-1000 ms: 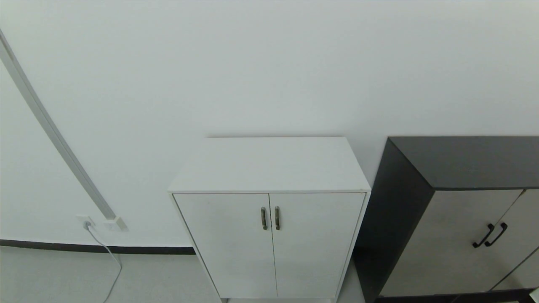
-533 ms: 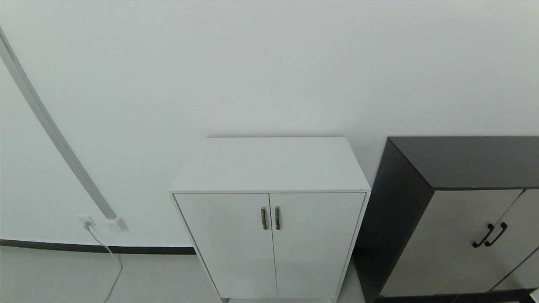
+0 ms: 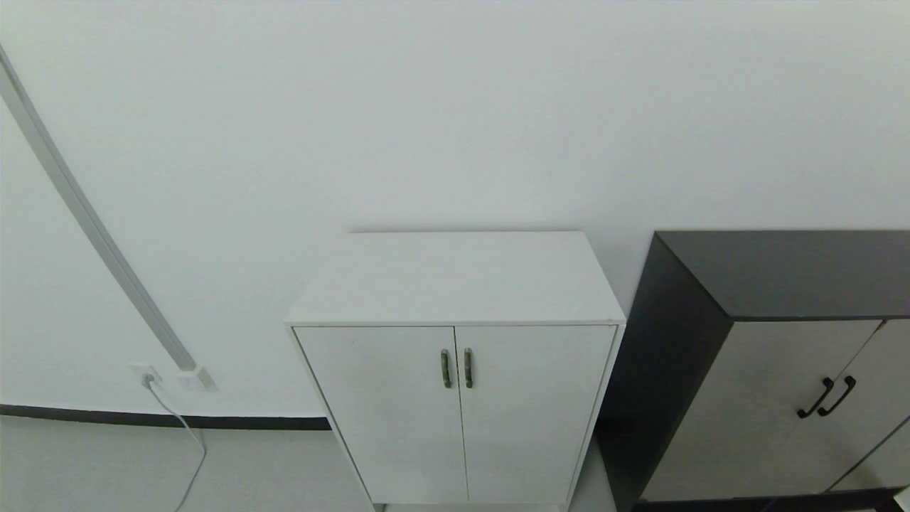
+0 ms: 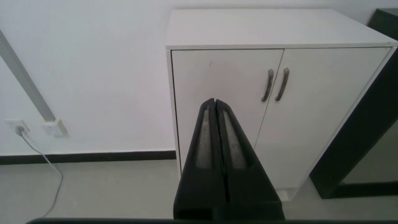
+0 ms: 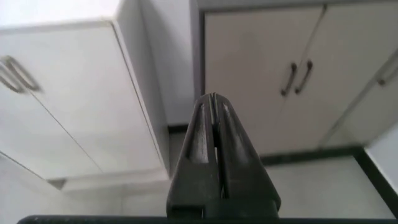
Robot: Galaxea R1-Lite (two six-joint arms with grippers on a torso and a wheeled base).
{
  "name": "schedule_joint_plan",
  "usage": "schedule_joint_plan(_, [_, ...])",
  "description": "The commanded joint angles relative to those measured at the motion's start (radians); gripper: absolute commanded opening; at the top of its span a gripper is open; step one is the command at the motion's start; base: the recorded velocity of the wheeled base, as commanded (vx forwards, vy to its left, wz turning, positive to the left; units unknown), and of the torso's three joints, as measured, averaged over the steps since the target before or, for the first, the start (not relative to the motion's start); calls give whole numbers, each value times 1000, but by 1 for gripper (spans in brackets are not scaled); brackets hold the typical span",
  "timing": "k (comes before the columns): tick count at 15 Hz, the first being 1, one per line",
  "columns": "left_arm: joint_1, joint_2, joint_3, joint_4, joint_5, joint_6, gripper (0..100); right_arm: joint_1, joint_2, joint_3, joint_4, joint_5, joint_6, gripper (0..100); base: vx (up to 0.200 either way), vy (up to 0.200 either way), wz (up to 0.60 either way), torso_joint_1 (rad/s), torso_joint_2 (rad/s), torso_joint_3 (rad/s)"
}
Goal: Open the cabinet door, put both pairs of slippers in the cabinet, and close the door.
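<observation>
**Cabinet shut, both arms hanging back**

The white cabinet (image 3: 455, 281) is standing on the floor (image 3: 85, 466) at its back edge, pressed against the wall (image 3: 426, 107). Its two doors are sitting closed and flush. The left door (image 3: 384, 412) and the right door (image 3: 530, 405) are meeting at the middle, and the two upright grey handles (image 3: 446, 368) are sitting side by side on either side of that seam. The top of the cabinet is lying bare.

Just beside it, toward the robot's right, a dark cabinet (image 3: 682, 370) with pale doors and black handles (image 3: 827, 397) is standing along the same wall.

The left gripper (image 4: 214, 102) is hanging in front of the white cabinet, well apart from it and pointing at the left door, with its jaws pressed together and gripping nothing. The right gripper (image 5: 213, 96) is pointing at the gap between the two cabinets, and its jaws are likewise squeezed tight on nothing.

Toward the robot's left, a wall socket (image 3: 146, 373) is sitting low on the wall above a black skirting strip (image 3: 163, 421). A grey cable (image 3: 190, 437) is trailing from it down to the floor, and a pale conduit (image 3: 85, 213) is slanting up the wall.
</observation>
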Motion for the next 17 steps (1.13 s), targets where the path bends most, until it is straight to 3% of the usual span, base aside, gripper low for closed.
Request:
schedule_joint_plan(1, [1,1,0,0,0,0,0,11,-64,0,0,-2,15,0,0,0,0,0,0,0])
schedule_joint_plan(17, [1,1,0,-2,0,3,0,11,-64,0,-2,-11,52,0,0,0,0,0,0,0])
